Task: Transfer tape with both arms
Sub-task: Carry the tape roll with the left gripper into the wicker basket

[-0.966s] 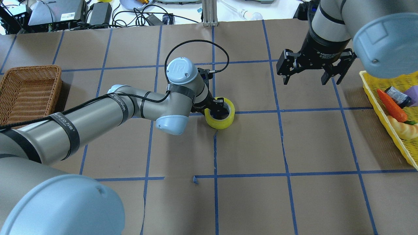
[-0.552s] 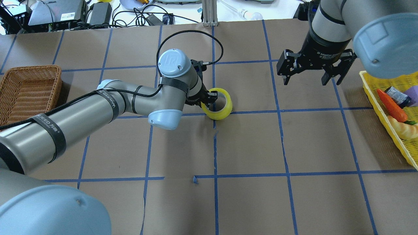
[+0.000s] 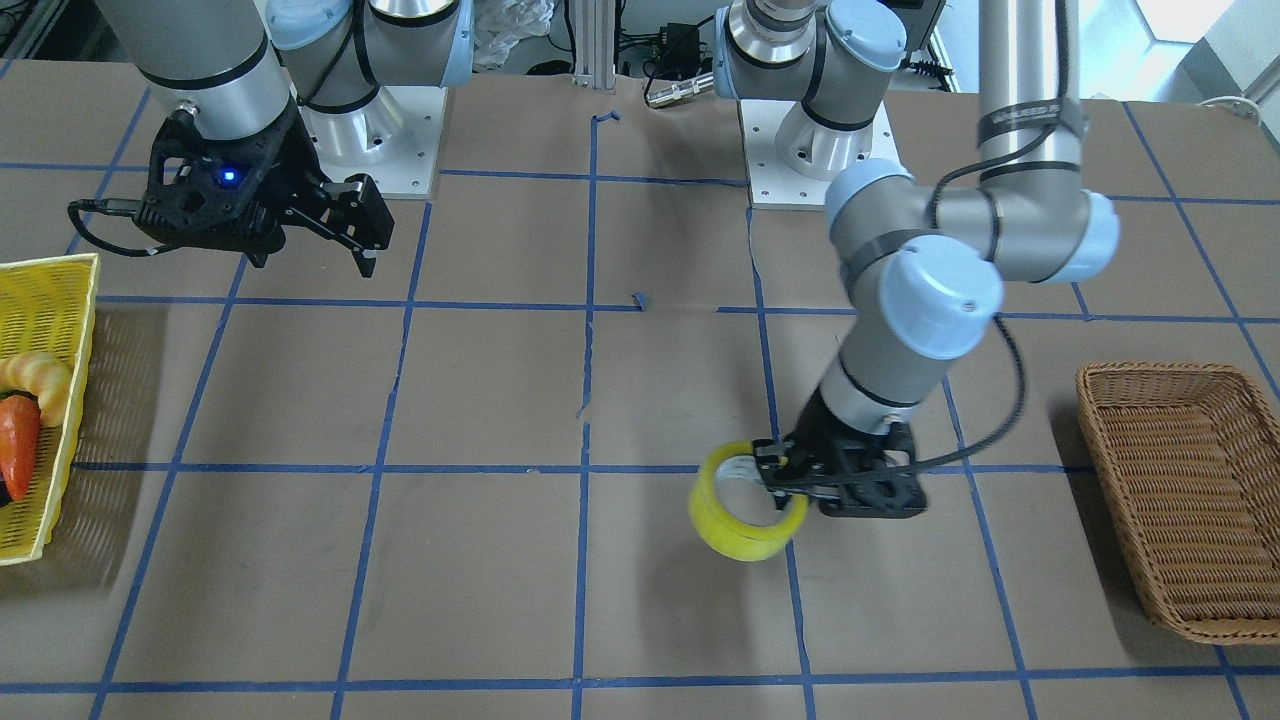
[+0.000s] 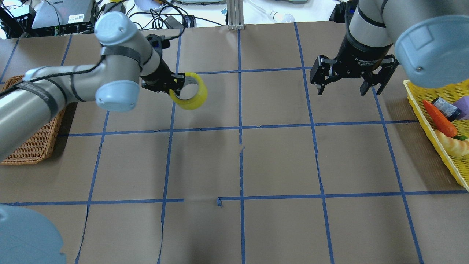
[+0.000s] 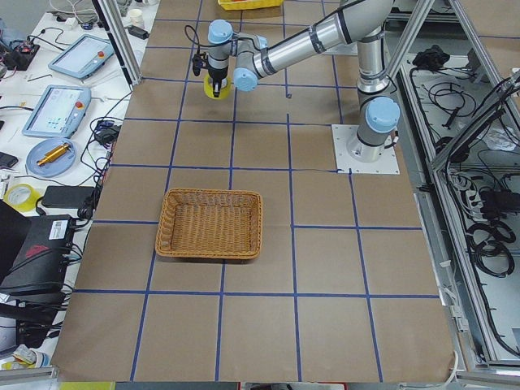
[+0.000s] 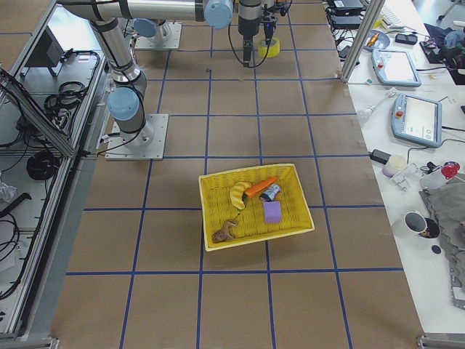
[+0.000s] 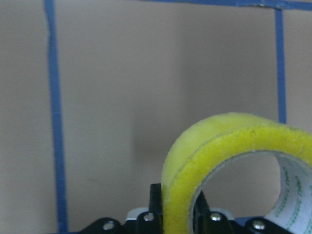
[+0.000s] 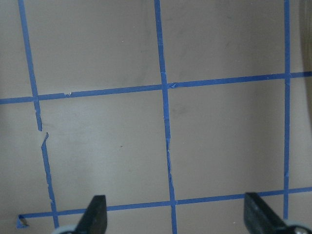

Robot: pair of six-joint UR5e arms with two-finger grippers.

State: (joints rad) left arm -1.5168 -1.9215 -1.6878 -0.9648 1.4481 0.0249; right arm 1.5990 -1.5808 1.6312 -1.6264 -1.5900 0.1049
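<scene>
Tape clamped by the left gripper above the desk, right gripper hanging apart from it.
Desk point(image 4: 278, 161): brown sheet with a blue grid. Left arm point(image 4: 55, 84) reaches over the wicker basket point(image 3: 1180, 500) at the left edge. Right arm point(image 4: 366, 25) hangs toward the far right corner, beside the yellow basket point(image 3: 60, 300) at the right edge. Left gripper point(image 4: 179, 82): fingers closed on the tape's point(image 4: 190, 103) wall, roll raised, left of centre toward the far edge. Right gripper point(image 4: 342, 90): fingers spread, holding nothing. Bare grid lies between the two grippers.
</scene>
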